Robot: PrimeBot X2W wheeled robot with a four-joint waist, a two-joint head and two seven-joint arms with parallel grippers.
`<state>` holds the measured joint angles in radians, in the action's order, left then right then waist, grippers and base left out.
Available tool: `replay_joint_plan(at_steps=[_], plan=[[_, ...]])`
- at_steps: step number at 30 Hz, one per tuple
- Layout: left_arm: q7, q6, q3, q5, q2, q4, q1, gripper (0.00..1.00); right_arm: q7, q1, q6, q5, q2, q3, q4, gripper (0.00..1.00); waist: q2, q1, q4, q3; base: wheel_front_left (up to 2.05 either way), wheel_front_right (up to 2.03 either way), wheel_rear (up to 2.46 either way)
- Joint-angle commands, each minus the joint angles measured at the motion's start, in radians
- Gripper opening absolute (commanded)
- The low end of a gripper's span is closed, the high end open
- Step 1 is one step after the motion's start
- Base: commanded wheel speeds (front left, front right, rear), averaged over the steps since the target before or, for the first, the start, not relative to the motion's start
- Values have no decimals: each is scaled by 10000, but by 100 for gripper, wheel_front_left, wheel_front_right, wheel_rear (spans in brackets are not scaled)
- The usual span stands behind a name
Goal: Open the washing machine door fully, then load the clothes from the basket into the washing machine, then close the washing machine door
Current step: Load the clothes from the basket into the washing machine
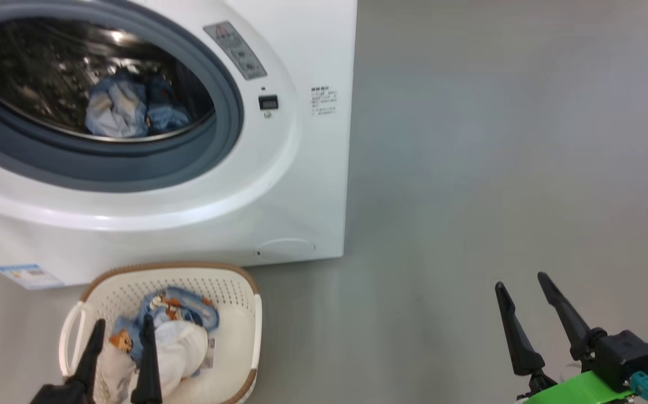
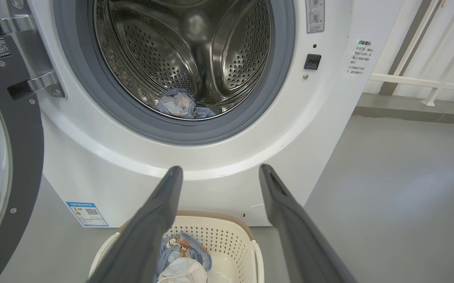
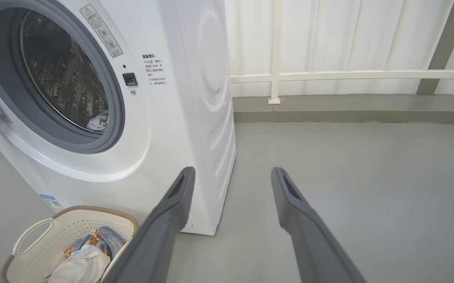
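Open washing machine door (image 2: 30, 149) cut off at left. The clothes (image 1: 180, 336), blue print plus white, lie in basket (image 1: 242, 320), partly behind left gripper (image 1: 123, 321), fingers apart. Right gripper (image 1: 520, 280) likewise spread.

Both sets of jaws are held wide open; nothing is gripped.
The left gripper (image 1: 123, 320) is seen at the near left, its two dark fingers spread and pointed away; the right gripper (image 1: 520, 280) is held at the near right, fingers likewise parted and tilted slightly leftward.
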<state>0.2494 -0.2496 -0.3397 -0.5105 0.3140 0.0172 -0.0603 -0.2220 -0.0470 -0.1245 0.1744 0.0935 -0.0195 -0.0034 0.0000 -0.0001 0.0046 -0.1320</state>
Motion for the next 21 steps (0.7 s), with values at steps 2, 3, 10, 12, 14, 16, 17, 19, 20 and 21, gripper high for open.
replay_joint_plan(at_steps=[2, 3, 10, 12, 14, 16, 17, 19, 20, 21], plan=[[107, 62, 270, 20, 171, 101, 108, 100, 38, -71, -62, -137, 22, -230, -332, 100, 0, 1, -103, 398, 0, 0, 0], [96, 75, 243, 15, 177, 84, 80, 100, 60, -121, -62, -142, 12, -217, -355, 100, 0, 1, -114, 464, 0, 0, 0], [23, 87, 112, -44, 174, 45, -102, 100, 211, -464, -62, -207, -79, -117, -456, 100, 0, 1, -148, 927, 0, 0, 0], [-1, 75, 89, -57, 181, 58, -152, 100, 247, -515, -62, -232, -109, -115, -503, 100, 0, 1, -153, 1008, 0, 0, 0], [-24, 60, 70, -64, 193, 85, -193, 100, 274, -551, -62, -248, -138, -114, -561, 100, 0, 1, -154, 1064, 0, 0, 0], [-45, 43, 57, -70, 206, 120, -223, 100, 298, -578, -62, -257, -162, -115, -611, 100, 0, 1, -147, 1086, 0, 0, 0], [-53, 32, 56, -75, 210, 136, -231, 100, 306, -587, -62, -261, -171, -118, -627, 100, 0, 1, -142, 1086, 0, 0, 0], [-65, 15, 51, -86, 213, 160, -237, 100, 315, -595, -62, -265, -185, -130, -633, 100, 0, 1, -134, 1079, 0, 0, 0], [-68, 4, 50, -91, 212, 167, -239, 100, 319, -594, -62, -266, -189, -139, -636, 100, 0, 1, -133, 1072, 0, 0, 0], [-71, -3, 48, -99, 209, 170, -238, 100, 323, -591, -62, -267, -192, -144, -640, 100, 0, 1, -131, 1065, 0, 0, 0]])
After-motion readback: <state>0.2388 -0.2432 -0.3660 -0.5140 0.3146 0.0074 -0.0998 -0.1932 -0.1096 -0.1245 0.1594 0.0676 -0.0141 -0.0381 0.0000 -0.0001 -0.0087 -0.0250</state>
